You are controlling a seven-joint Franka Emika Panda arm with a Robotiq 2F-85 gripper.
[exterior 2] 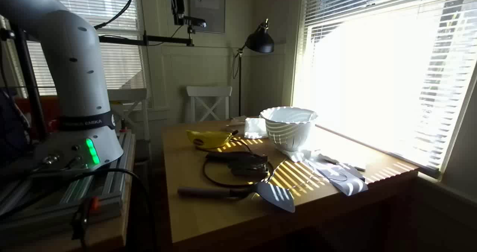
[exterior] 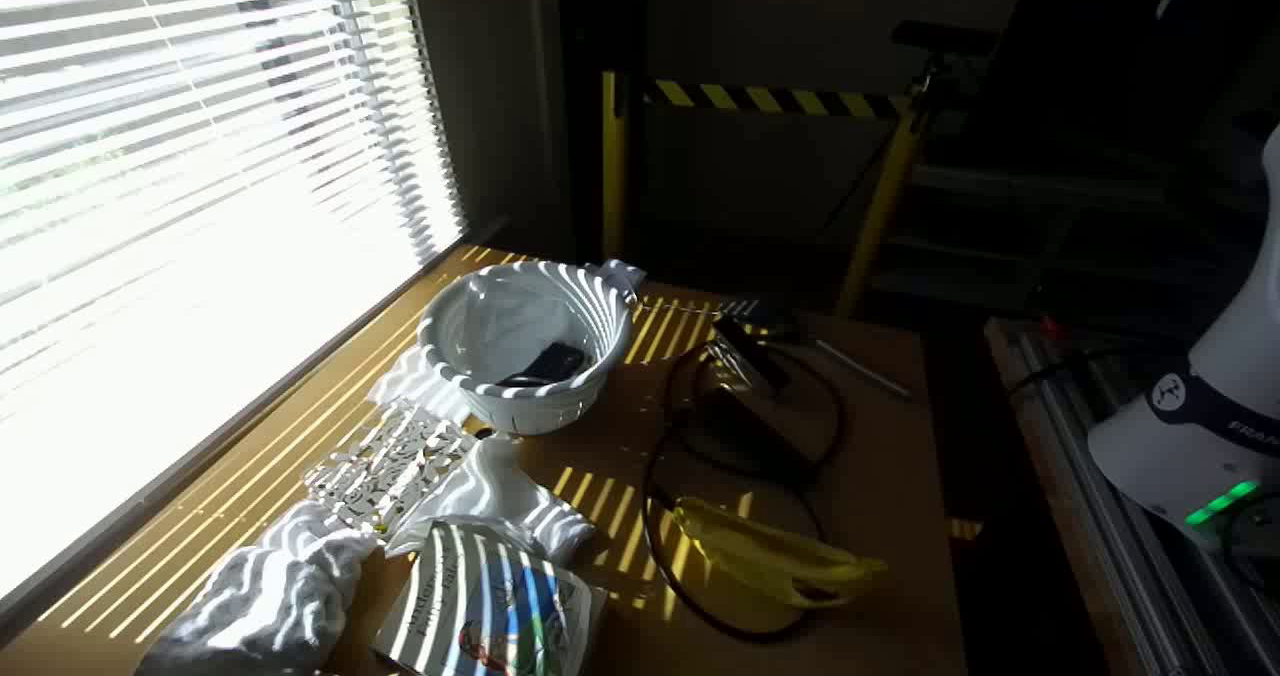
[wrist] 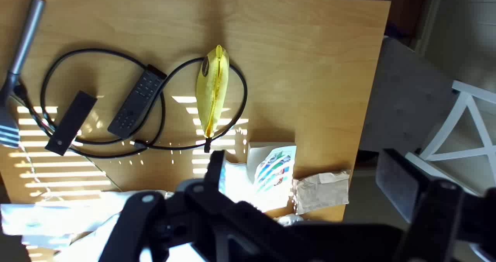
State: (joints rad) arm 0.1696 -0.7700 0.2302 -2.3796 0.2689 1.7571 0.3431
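Around the yellow banana-shaped pouch (wrist: 213,91) on the wooden counter (wrist: 310,52): soft, shiny fabric, long seam, dark tab at one tip. Count: one. One black cable (wrist: 95,50), thin; the pouch lies across one of its loops. Two dark slabs to one side: nearer the pouch, a remote (wrist: 135,103) studded with buttons; farther off, a smooth plain bar (wrist: 71,123). Beyond both, farthest out on that side of the pouch, one spatula (wrist: 26,41): flared flat head, tube-like grey handle.

Near the pouch's tabbed tip, one square-edged box (wrist: 274,173), colour-printed top; past it from the pouch, one crinkled brown paper packet (wrist: 323,192). One white bowl (exterior 2: 290,138), round, thick-lipped, stands well apart from the pouch.

Claw (wrist: 305,176) spread wide, nothing in its grip, hovering over the counter; wrist view has box and packet framed between its two fingers (wrist: 397,184), pouch outside the gap.
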